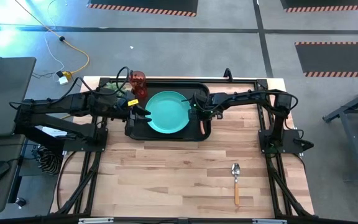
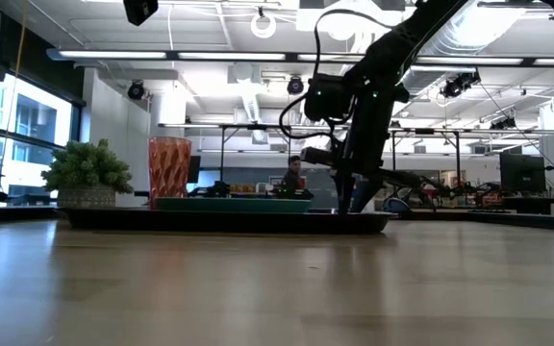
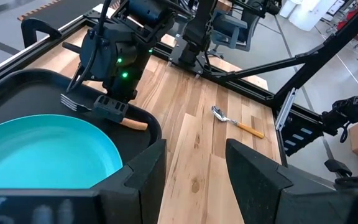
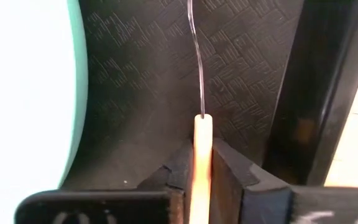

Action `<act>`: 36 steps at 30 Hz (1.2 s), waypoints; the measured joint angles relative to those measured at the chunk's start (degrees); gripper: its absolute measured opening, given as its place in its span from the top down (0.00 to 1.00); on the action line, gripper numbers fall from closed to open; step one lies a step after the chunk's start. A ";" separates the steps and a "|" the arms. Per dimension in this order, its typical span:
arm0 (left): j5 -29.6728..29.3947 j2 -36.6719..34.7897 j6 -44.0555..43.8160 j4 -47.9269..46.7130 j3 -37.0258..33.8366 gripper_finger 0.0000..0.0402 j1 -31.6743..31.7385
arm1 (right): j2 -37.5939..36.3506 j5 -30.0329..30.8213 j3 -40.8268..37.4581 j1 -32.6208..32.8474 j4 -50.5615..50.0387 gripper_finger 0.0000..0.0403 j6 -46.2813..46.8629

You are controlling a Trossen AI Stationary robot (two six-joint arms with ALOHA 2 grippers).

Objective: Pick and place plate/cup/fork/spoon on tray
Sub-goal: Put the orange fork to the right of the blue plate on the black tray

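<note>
The black tray (image 1: 201,93) lies at the table's far middle. The teal plate (image 1: 168,112) rests flat in it, and the red-brown cup (image 1: 137,83) stands upright at its far left corner. My right gripper (image 1: 197,107) is over the tray's right part, beside the plate, shut on the fork (image 3: 86,104). My left gripper (image 1: 143,114) is open and empty at the tray's left side, by the plate's left rim. The spoon (image 1: 235,180) lies flat on the table at the near right. My right gripper pinches the fork's wooden handle (image 4: 202,134) between its two fingers, near where the metal neck begins. The fingers lie across the fork. The fork lies about level over the tray floor, tines (image 3: 72,102) toward the far side and handle end (image 3: 135,124) toward the tray's near rim. Whether it touches the tray I cannot tell.
A green potted plant (image 2: 89,171) stands by the tray's far left corner, next to the cup. The wooden table (image 1: 166,180) is bare in front of the tray apart from the spoon. A person sits in the room behind the table (image 2: 294,173).
</note>
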 joint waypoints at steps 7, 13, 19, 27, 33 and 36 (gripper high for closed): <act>0.00 0.00 0.00 -0.01 0.00 0.61 0.01 | 0.00 0.02 0.06 0.02 -0.08 0.93 0.23; 0.00 0.00 0.00 -0.02 0.00 0.61 0.01 | -0.37 0.03 0.06 0.02 -0.51 0.93 0.33; 0.02 -0.02 0.00 -0.06 0.04 0.61 0.01 | -1.20 2.14 3.28 0.02 -6.06 0.94 0.33; 0.02 -0.02 0.00 -0.11 0.04 0.61 0.01 | -1.27 7.39 10.64 -0.04 -16.62 0.94 -0.62; 0.02 -0.02 0.02 -0.09 0.04 0.61 0.01 | -1.27 9.86 14.67 -0.04 -23.39 0.94 0.05; 0.02 -0.02 0.02 -0.11 0.04 0.61 0.01 | -1.27 10.09 16.90 -0.04 -25.12 0.94 0.00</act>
